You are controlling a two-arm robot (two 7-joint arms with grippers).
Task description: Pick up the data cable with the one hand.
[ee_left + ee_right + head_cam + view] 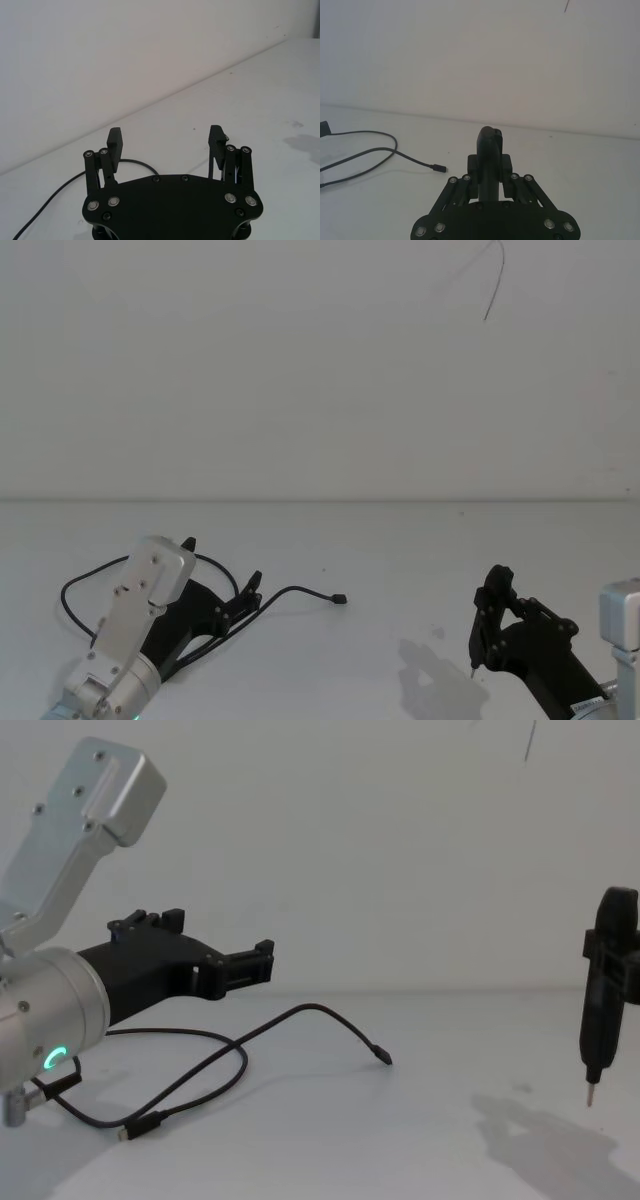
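Observation:
The data cable (300,590) lies in loose loops on the white table, thin and black, with one small plug (383,1057) pointing toward the middle. It also runs past in the left wrist view (55,197) and the right wrist view (375,150). My left gripper (222,562) hovers over the cable's loops, raised off the table in the chest view (220,935). Its fingers (115,142) stand wide apart with nothing between them. At the right my right gripper (497,612) is shut on a slim black tool (603,1000) with its thin tip pointing down.
The white table (400,550) ends at a plain white wall behind it. A thin dark line (493,280) hangs on the wall at the upper right. The tool casts a shadow (540,1130) on the table.

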